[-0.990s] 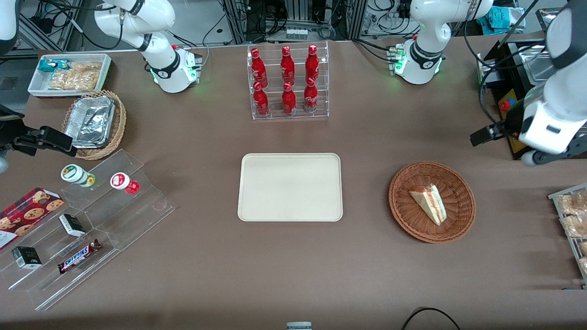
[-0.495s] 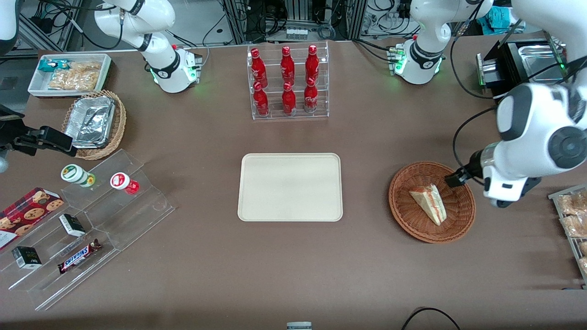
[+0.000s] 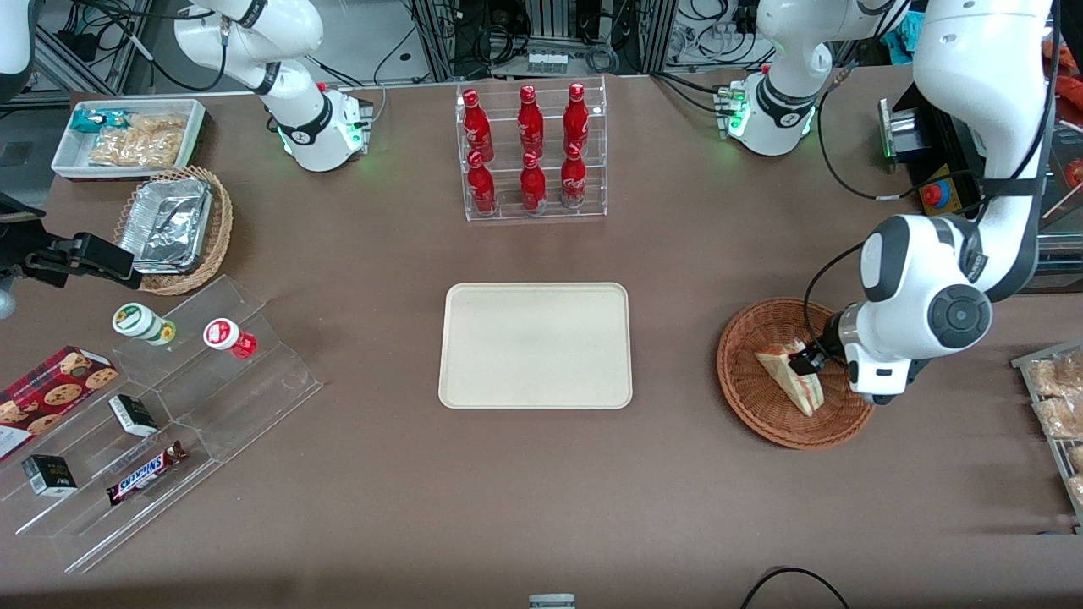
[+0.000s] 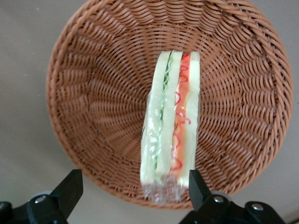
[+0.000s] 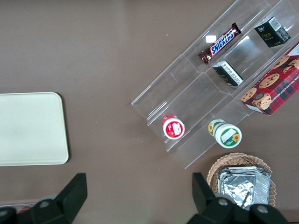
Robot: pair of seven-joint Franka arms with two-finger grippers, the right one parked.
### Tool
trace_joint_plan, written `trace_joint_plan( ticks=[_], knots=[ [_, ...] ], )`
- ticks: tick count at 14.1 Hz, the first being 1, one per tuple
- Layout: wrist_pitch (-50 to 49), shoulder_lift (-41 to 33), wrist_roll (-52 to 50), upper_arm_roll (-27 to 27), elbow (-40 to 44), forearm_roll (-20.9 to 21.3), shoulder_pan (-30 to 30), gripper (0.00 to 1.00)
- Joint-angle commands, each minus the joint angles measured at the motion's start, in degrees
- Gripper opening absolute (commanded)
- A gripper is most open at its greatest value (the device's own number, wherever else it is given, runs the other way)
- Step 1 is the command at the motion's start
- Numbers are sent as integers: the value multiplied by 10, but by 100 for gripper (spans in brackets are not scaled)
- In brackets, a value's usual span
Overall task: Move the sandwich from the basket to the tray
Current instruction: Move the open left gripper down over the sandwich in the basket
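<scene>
The sandwich [image 3: 787, 376] lies in the round reddish-brown wicker basket [image 3: 753, 402] toward the working arm's end of the table. In the left wrist view the sandwich [image 4: 170, 126] is a clear-wrapped wedge with green and red-orange filling stripes, resting in the basket [image 4: 93, 102]. My left gripper [image 3: 802, 362] hangs just above the sandwich and the basket. It is open and empty [image 4: 135, 189], with one finger [image 4: 70, 189] off the sandwich and the other [image 4: 198, 184] by its wrapped end. The cream-beige tray [image 3: 536, 345] lies flat at the table's middle and also shows in the right wrist view [image 5: 30, 128].
A clear rack of red bottles [image 3: 531, 150] stands farther from the front camera than the tray. A wire rack of bagged snacks [image 3: 1058, 406] is at the working arm's table edge. Toward the parked arm's end are a clear stepped display [image 3: 169, 423], a tan basket with foil tray [image 3: 173, 228] and a white snack bin [image 3: 127, 135].
My left arm has swung in from the table's edge and come down over the basket, ending just above the sandwich. The sandwich and the basket have not moved.
</scene>
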Motion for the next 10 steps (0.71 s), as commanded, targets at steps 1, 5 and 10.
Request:
trace_joint_plan(
  ticks=[1,5,10],
  knots=[
    [51,14,-23,-2,-12,2,0,100],
    [85,35,-36,-2,-12,2,-1,100],
    [111,56,-34,-2,-19,3,-1,73]
  ],
)
